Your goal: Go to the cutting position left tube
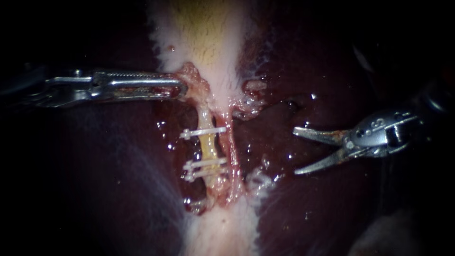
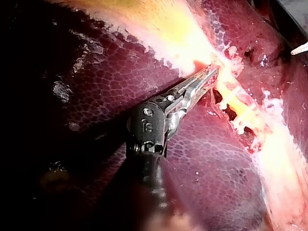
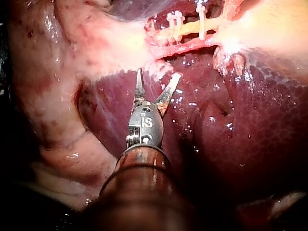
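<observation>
The liver (image 1: 294, 213) fills the endoscope view, with the pale gallbladder (image 1: 208, 33) running down its middle. The left instrument (image 1: 180, 87) has its jaws closed on the gallbladder's lower end, just above the tubes. The right instrument (image 1: 295, 150) hangs over bare liver with its jaws wide apart, pointing at the tubes but well apart from them. The yellow left tube (image 1: 207, 147) lies in the dissected gap, beside the thin red right tube (image 1: 231, 142). Three white clips (image 1: 204, 132) cross the left tube, one high and two low.
</observation>
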`<state>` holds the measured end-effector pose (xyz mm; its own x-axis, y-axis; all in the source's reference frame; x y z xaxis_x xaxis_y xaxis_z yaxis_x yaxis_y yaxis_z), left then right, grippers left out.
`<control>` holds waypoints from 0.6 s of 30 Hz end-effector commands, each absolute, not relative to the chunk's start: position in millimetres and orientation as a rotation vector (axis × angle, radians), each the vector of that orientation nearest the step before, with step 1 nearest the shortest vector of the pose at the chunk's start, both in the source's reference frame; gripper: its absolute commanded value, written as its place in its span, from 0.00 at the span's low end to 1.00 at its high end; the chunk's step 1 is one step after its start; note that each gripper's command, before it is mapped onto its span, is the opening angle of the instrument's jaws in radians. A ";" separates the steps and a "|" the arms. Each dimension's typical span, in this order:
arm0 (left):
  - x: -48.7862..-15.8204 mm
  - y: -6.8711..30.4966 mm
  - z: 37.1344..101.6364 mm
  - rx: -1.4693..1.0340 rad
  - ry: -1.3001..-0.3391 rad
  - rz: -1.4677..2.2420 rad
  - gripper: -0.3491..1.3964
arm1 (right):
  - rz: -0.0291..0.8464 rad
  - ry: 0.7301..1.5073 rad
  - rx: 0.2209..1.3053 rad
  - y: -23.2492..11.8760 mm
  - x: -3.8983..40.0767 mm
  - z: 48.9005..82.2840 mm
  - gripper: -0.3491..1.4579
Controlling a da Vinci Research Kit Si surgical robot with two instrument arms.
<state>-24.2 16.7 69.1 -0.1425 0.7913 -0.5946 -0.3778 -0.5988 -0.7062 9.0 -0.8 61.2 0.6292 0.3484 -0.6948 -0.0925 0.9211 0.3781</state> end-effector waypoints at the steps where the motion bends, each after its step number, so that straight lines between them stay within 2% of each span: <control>1: -23.9 16.6 68.7 -1.311 -0.507 1.843 0.00 | 0.258 0.856 0.322 -0.8 9.0 61.2 0.99; 6: -21.9 17.1 66.2 -1.312 -0.529 1.840 0.00 | 0.257 0.857 0.325 -0.8 9.0 61.2 0.99; 12: -18.9 18.2 62.1 -1.317 -0.510 1.804 0.00 | 0.256 0.858 0.328 -0.8 9.0 61.2 0.99; 18: -18.1 18.3 61.0 -1.325 -0.496 1.803 0.00 | 0.254 0.859 0.333 -0.8 9.1 61.3 0.99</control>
